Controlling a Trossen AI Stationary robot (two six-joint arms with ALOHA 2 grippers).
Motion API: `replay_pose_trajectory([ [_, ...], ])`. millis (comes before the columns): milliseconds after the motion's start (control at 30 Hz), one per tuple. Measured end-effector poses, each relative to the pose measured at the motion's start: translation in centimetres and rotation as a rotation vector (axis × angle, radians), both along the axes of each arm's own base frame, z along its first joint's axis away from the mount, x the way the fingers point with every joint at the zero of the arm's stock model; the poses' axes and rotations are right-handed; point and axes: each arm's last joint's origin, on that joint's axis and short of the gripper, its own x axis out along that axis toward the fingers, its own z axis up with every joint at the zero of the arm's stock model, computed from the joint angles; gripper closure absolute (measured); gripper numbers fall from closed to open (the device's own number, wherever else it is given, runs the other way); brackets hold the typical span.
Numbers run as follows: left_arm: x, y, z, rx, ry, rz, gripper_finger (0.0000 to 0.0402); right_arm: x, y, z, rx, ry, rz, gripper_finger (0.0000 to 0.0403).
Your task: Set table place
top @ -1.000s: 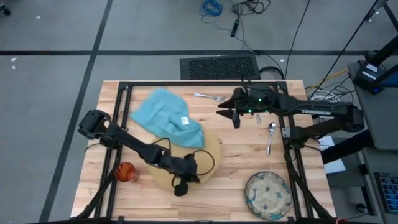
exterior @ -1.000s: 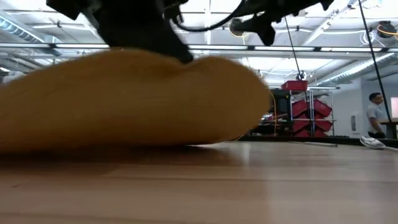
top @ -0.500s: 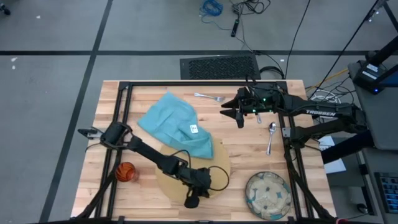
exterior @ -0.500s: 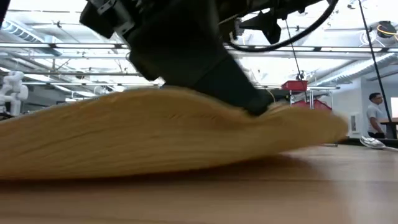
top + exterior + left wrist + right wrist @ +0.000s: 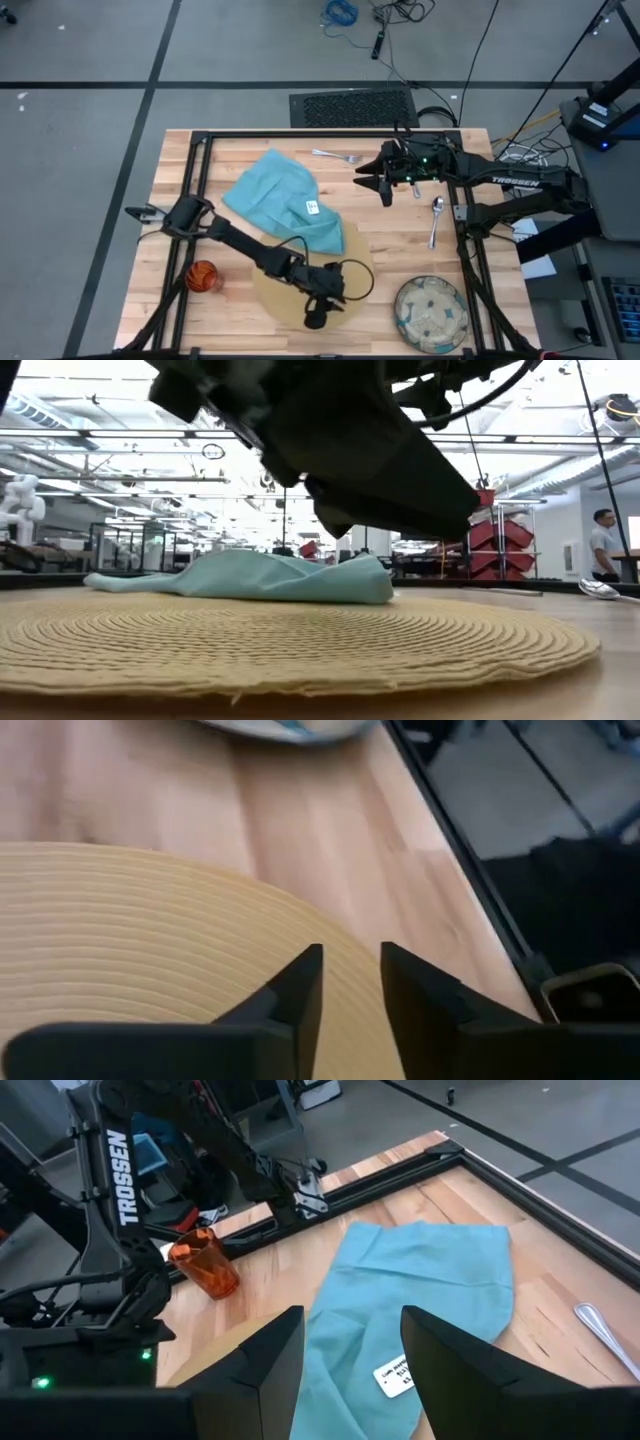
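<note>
The round tan mat (image 5: 275, 300) lies flat on the plank table (image 5: 400, 260), near the front edge at the middle. The light-blue napkin (image 5: 285, 200) lies behind it, its near corner on the mat's far rim. My left gripper (image 5: 318, 318) stands just above the mat's near-right rim (image 5: 200, 920). Its fingers are a little apart, and the mat shows between them. My right gripper (image 5: 380, 185) hangs open and empty over the far part of the table, to the right of the napkin (image 5: 420, 1290).
The orange cup (image 5: 203, 276) stands near the left edge. The greenish plate (image 5: 430, 312) lies at the near right, close to the mat. The fork (image 5: 335, 156) lies at the far middle and the spoon (image 5: 436, 215) at the right. No knife shows.
My left gripper has gone toward the table's near and right edges, dragging the mat that way with the napkin still on its far part. The mat's rim was raised and bowed. Now it lies flat, and the gripper stands clear above it. The napkin shifted slightly with it.
</note>
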Motion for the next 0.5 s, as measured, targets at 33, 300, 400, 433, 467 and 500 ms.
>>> replay_pose_trajectory([
  [33, 0.2, 0.3, 0.0, -0.013, 0.002, 0.018, 0.0303, 0.0, 0.0, 0.0, 0.000, 0.000, 0.000, 0.0243],
  [300, -1.5, 2.2, -0.6, -0.001, 0.323, 0.118, 0.0286, -0.1, 0.0, -0.3, 0.011, 0.034, 0.001, 0.0243],
  [400, -2.4, 2.1, -1.3, 0.076, 0.398, 0.151, 0.0286, -0.2, 0.0, -0.4, 0.012, 0.047, 0.002, 0.0243],
  [433, -2.5, 2.1, -1.4, 0.098, 0.410, 0.161, 0.0286, -0.2, 0.0, -0.5, 0.013, 0.051, 0.002, 0.0243],
  [467, -2.5, 2.0, -1.4, 0.105, 0.402, 0.165, 0.0286, -0.2, 0.0, -0.5, 0.012, 0.051, 0.002, 0.0243],
  [500, -2.5, 2.0, -1.4, 0.107, 0.396, 0.167, 0.0286, -0.2, 0.0, -0.4, 0.011, 0.050, 0.003, 0.0243],
])
